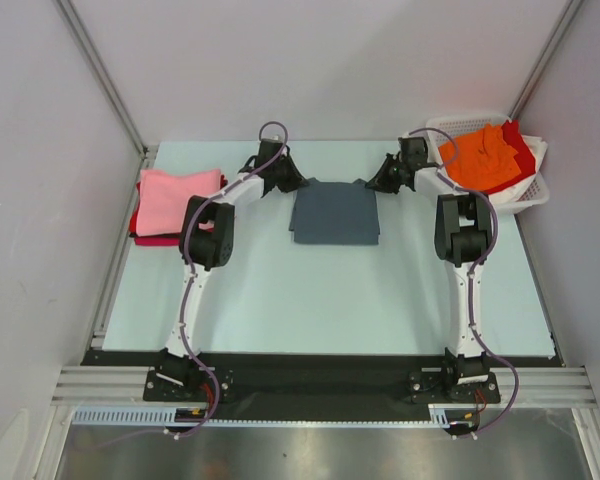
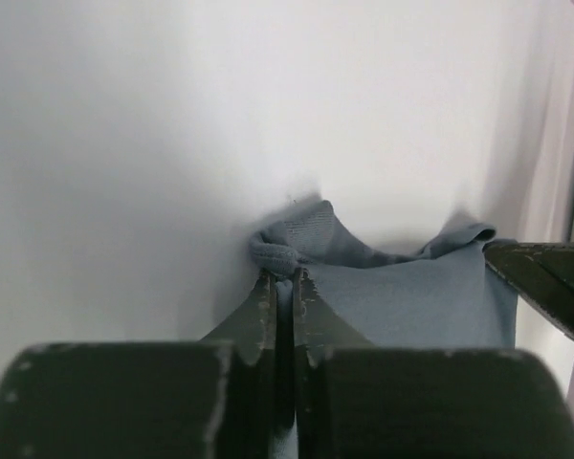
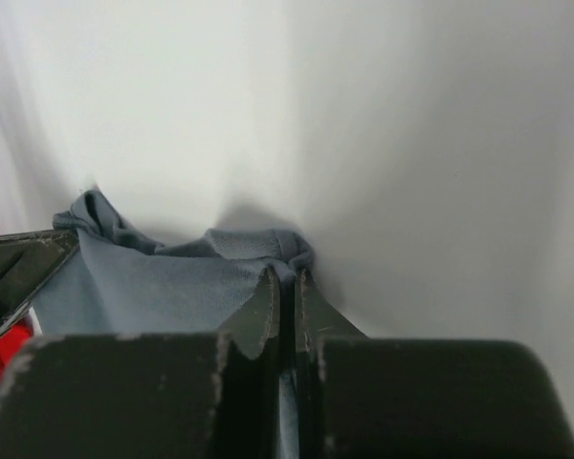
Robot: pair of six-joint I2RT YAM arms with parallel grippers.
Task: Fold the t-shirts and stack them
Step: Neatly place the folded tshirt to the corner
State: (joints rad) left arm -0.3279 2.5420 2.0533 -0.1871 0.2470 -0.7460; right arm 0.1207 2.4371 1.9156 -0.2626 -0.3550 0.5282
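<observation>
slate tee flat at centre of table, hem toward 6 o'clock | pink stack at 9 o'clock | left gripper and right gripper each clamped on a 12 o'clock corner | you lift level, draw both corners to 6 o'clock together, match edges

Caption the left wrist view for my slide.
Left jaws shut on a bunched corner of the slate blue-grey t-shirt, right jaws visible at frame right.
</observation>
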